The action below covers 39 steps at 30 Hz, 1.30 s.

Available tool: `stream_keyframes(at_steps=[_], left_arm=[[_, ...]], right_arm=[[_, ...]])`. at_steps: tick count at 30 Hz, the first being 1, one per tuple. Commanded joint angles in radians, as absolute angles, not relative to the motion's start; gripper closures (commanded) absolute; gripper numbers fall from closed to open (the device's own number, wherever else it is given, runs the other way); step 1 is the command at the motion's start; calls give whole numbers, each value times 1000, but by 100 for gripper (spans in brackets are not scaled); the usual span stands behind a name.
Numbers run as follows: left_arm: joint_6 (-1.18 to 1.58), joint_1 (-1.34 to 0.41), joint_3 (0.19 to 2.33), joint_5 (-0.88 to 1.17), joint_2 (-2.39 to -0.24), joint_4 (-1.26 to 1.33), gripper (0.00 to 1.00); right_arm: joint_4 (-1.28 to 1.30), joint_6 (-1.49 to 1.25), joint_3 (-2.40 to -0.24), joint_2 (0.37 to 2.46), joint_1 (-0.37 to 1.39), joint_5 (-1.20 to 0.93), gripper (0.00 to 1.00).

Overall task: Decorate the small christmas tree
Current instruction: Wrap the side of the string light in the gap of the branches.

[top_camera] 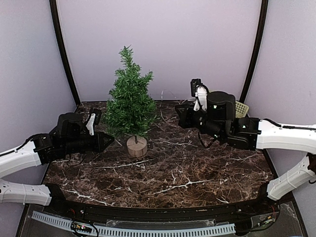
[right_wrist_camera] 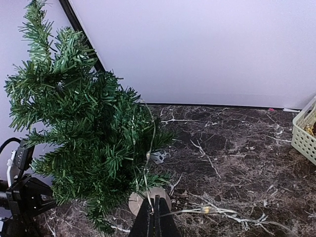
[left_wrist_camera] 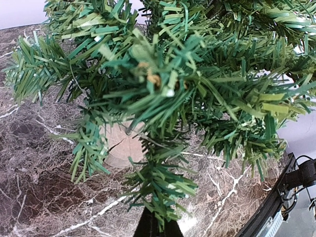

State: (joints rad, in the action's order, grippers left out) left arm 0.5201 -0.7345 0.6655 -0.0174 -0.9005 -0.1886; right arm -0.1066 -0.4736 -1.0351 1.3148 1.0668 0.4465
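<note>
The small christmas tree (top_camera: 129, 101) stands upright on its round pale stump base (top_camera: 137, 146), left of the table's middle. My left gripper (top_camera: 109, 140) is low at the tree's left side. In the left wrist view it (left_wrist_camera: 158, 226) is shut on the tip of a lower branch (left_wrist_camera: 160, 187), and needles fill the view. My right gripper (top_camera: 178, 116) is right of the tree. In the right wrist view it (right_wrist_camera: 156, 217) is shut on a thin light string (right_wrist_camera: 151, 143) that runs up into the branches and also trails right across the table (right_wrist_camera: 219, 211).
A pale yellow-green basket (top_camera: 241, 108) stands at the back right behind the right arm, and it also shows in the right wrist view (right_wrist_camera: 305, 132). A small white part (right_wrist_camera: 159, 157) lies on the dark marble table (top_camera: 197, 168) by the tree. Walls enclose the back and sides.
</note>
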Motion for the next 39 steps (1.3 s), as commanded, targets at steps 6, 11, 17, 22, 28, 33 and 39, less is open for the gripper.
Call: stream_keyframes(at_steps=[6, 11, 17, 22, 28, 33, 39], left_arm=[[528, -728, 644, -32, -884, -176, 100], [524, -729, 644, -35, -885, -178, 100], [527, -728, 643, -34, -883, -179, 100], [529, -728, 642, -35, -882, -179, 100], [525, -727, 648, -40, -881, -190, 100], [527, -726, 641, -49, -868, -195, 100], [525, -726, 642, -40, -867, -191, 100]], right_arm=[[-154, -497, -1015, 1270, 1063, 349, 100], [-171, -550, -917, 1281, 1074, 243, 100], [-174, -597, -861, 1322, 1077, 268, 100], [-189, -568, -884, 1371, 1072, 361, 100], [-219, -552, -922, 1400, 1072, 291, 100], [-246, -578, -863, 1305, 1082, 230, 100], [-236, -585, -835, 1192, 1093, 149, 100]])
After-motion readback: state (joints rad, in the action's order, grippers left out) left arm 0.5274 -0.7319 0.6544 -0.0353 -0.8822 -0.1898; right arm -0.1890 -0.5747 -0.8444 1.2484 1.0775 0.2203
